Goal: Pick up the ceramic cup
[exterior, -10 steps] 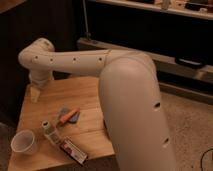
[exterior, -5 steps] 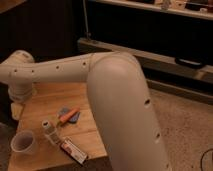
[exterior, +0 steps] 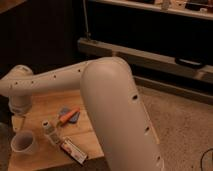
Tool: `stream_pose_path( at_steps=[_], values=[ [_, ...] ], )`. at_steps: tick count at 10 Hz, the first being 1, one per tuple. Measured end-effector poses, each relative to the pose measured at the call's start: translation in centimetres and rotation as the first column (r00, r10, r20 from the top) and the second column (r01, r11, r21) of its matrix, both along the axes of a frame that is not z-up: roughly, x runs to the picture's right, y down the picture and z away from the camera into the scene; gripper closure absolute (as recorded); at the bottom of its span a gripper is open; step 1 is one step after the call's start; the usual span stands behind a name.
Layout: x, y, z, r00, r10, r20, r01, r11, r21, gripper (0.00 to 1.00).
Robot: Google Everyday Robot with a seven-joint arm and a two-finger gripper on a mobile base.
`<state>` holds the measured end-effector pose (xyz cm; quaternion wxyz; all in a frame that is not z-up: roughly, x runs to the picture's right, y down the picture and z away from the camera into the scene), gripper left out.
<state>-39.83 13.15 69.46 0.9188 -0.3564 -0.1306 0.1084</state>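
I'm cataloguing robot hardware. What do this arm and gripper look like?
The arm is smooth, rounded, off-white plastic: a fat bulbous link narrowing to a slimmer tube, both dotted with small dark holes. No cables or markings show. The gripper, far left near the ceramic cup, is mostly hidden.

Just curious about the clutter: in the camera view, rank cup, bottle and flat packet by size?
1. ceramic cup
2. flat packet
3. small clear bottle, close to the packet
The gripper hangs beyond the cup, over the table's left edge.
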Motion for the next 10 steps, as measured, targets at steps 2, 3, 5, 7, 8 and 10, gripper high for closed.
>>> stream_pose_path(
  at_steps=[2,3,5,7,8,10],
  values=[
    [1.6,1.0,-0.8,1.000,-0.009,-0.010,0.009,1.0000,-0.002,0.20],
    [1.9,1.4,-1.0,1.000,-0.013,-0.015,0.013,0.9999,-0.003,0.20],
    [2.2,2.5,-0.5,0.999,-0.027,-0.027,0.026,0.9996,-0.008,0.20],
    [1.9,3.1,0.9,0.999,-0.036,-0.028,0.036,0.9993,-0.012,0.20],
    [1.5,3.6,1.5,0.998,-0.051,-0.024,0.050,0.9986,-0.018,0.20],
    [1.1,4.4,2.7,0.998,-0.064,-0.021,0.064,0.9975,-0.029,0.20]
  ],
)
